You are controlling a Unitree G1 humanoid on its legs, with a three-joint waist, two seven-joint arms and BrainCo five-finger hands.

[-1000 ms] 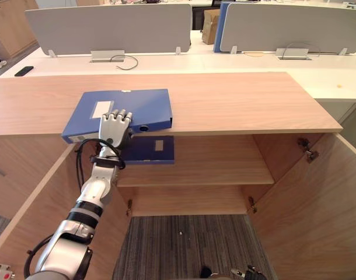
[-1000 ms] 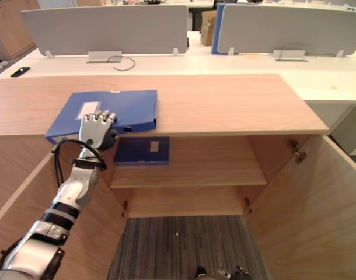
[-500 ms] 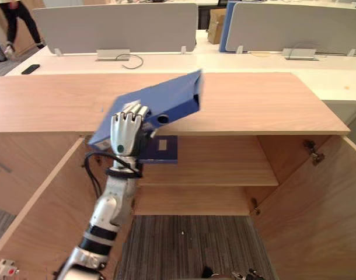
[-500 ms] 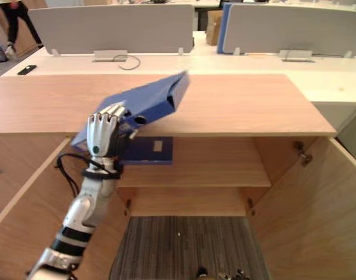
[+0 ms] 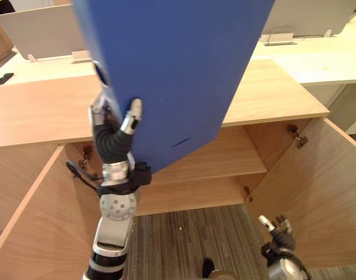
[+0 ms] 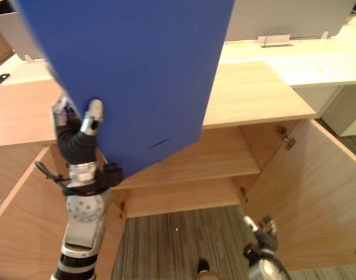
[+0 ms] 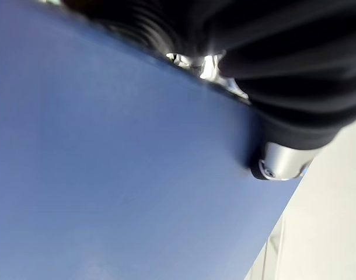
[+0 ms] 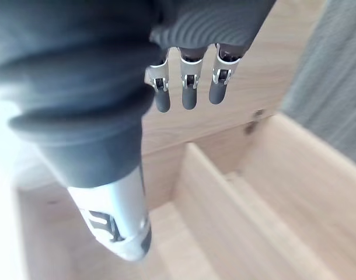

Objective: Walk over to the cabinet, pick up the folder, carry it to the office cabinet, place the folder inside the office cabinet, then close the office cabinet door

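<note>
Plain blue folder [image 5: 178,76] against pale wood.
The folder is solid blue; the office cabinet [image 5: 277,93] light wood grain; the carpet [image 5: 189,233] grey with fine stripes; the desk partition [image 5: 38,29] pale grey.

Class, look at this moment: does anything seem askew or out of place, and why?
Yes: the blue folder, pinched at one edge by the left hand, hangs steeply tilted above the cabinet top, close to the head camera, hiding much of the scene. The right hand is open, low down.
</note>
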